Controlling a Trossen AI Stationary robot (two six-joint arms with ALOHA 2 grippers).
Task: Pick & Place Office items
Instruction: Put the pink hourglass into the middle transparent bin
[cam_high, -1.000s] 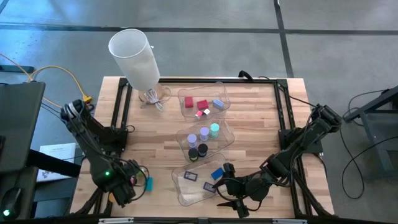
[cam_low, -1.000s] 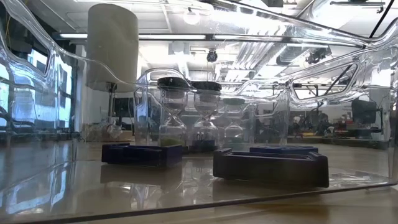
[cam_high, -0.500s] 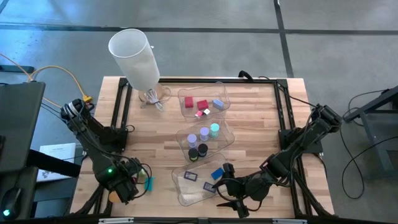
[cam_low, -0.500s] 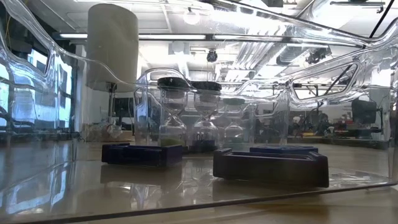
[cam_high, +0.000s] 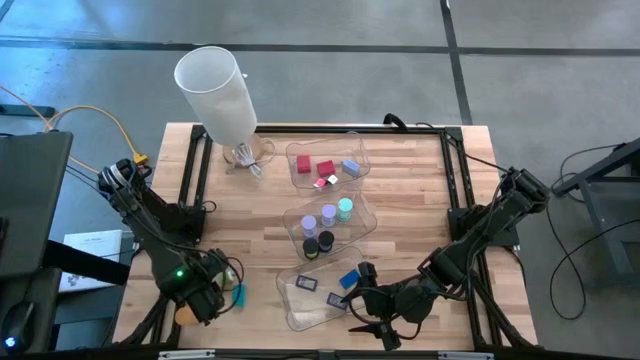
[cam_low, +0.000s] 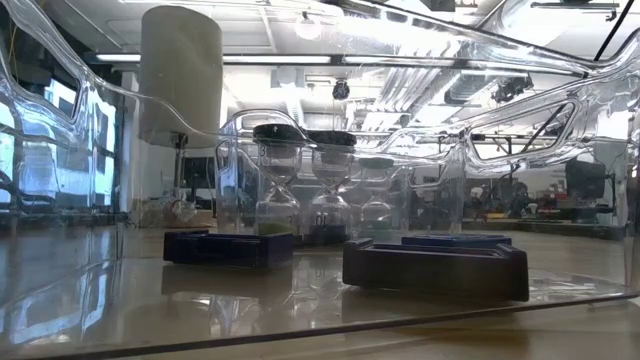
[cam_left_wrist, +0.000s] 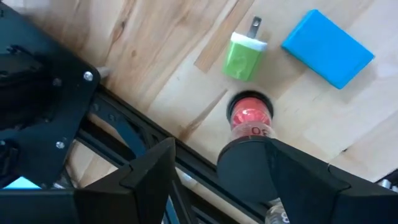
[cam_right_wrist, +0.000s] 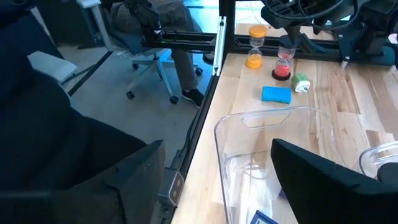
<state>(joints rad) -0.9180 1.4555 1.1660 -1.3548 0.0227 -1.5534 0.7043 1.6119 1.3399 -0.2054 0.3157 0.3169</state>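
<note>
Four loose items sit at the near-left corner of the surface (cam_high: 410, 190): a red sand timer (cam_left_wrist: 250, 115), an orange sand timer (cam_right_wrist: 254, 55), a green plug (cam_left_wrist: 244, 53) and a blue block (cam_left_wrist: 328, 48).

1. Left gripper (cam_left_wrist: 205, 158): positioned over this corner, pointing down at the surface. The jaws are spread wide and hold nothing.
2. Key relation: the red sand timer stands upright, so its long axis runs vertically and the left wrist view sees its round cap and also its glass side, at a slant. The cap lies just beyond the tip of one finger (cam_left_wrist: 249, 163), off the centre line between the jaws rather than on it. A small sideways correction toward that finger appears necessary before descent. Otherwise the finger is likely to land on the cap.
3. Neighbours: the green plug lies just beyond the red sand timer, and the blue block lies beside the plug. Both are apart from the timer, so the jaws should have room to close.
4. Right gripper (cam_high: 362, 326): waits at the near edge of the surface beside the near tray (cam_right_wrist: 249, 121), jaws open and empty. It is well apart from the corner group, so the left arm is clearly the nearer one
</note>
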